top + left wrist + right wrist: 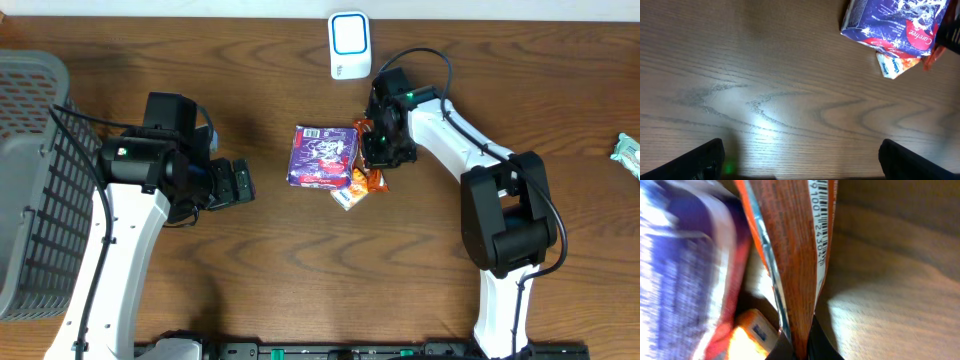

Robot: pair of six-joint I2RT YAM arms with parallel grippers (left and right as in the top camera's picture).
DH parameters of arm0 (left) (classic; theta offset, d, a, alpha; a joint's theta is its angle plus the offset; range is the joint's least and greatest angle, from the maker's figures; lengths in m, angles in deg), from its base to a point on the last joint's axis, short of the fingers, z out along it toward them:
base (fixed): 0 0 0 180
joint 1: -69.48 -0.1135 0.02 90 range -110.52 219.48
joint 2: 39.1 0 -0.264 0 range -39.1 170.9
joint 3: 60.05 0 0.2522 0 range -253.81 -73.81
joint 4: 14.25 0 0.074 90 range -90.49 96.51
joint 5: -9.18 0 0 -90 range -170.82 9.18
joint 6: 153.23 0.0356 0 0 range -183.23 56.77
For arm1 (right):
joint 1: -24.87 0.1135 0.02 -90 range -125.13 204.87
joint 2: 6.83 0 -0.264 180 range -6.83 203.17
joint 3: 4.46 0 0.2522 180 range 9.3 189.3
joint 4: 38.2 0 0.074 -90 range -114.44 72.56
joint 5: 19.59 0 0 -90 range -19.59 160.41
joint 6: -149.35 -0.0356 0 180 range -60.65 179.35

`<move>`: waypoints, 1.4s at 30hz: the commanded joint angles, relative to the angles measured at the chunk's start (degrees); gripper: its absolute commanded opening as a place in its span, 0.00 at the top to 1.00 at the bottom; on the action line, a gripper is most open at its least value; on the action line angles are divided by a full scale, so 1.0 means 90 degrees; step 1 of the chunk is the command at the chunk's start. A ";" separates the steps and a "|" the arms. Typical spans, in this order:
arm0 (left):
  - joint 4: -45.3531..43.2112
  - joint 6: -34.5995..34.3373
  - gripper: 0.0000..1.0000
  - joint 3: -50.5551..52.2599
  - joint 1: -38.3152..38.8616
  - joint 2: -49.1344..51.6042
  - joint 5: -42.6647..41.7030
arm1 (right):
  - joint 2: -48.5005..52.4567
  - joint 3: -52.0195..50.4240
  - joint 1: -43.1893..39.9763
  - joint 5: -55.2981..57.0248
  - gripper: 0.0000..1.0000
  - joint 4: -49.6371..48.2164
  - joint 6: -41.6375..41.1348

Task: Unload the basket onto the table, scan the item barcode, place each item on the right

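The right pincer (378,146) is pressed shut on the thin edge of the orange packet (790,255), and from its wrist camera the packet's long axis runs straight out away from the fingers, with the barcode (822,225) printed as a strip along the side facing the open desk (300,280). From above, the packet sits mid-desk, tucked against the right side of the purple pack (323,156), and a small white-and-orange sachet (346,198) lies just beside it on the near side. The white scanner (349,45) stands at the far edge, near the right pincer and slightly to its left, so this arm is clearly the closer one. I'd judge the coming move to be a short move to the right, away from the purple pack, then letting go. Bare wood lies between the packet and the scanner; the purple pack and the sachet are the things close enough to be dragged. The left pincer (238,183) hangs with fingers wide apart and nothing between them, well off to the left, next to the basket (25,120).
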 commanded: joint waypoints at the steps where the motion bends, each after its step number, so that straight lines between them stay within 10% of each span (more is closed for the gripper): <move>1: 0.0029 0.0039 0.02 -0.0007 -0.0015 -0.0007 0.0066 | -0.0134 0.0328 0.0046 0.0622 0.99 0.0444 -0.0175; 12: 0.0032 0.0039 0.02 -0.0007 -0.0015 -0.0007 0.0066 | -0.0223 0.0782 0.0102 0.3871 0.99 0.1780 -0.2193; 17: 0.0029 0.0039 0.02 -0.0007 -0.0015 -0.0007 0.0066 | -0.0129 0.0515 0.0272 0.4087 0.98 0.1192 -0.2191; 20: 0.0032 0.0041 0.02 -0.0007 -0.0015 -0.0007 0.0066 | -0.0092 0.0041 0.0316 0.4141 0.73 0.0566 -0.2191; 24: 0.0032 0.0039 0.02 -0.0007 -0.0015 -0.0007 0.0066 | -0.0092 -0.0342 0.0335 0.4087 0.65 0.0277 -0.2191; 42: 0.0029 0.0041 0.02 -0.0007 -0.0015 -0.0007 0.0066 | -0.0095 0.1035 0.0486 0.4075 0.57 0.1722 -0.0753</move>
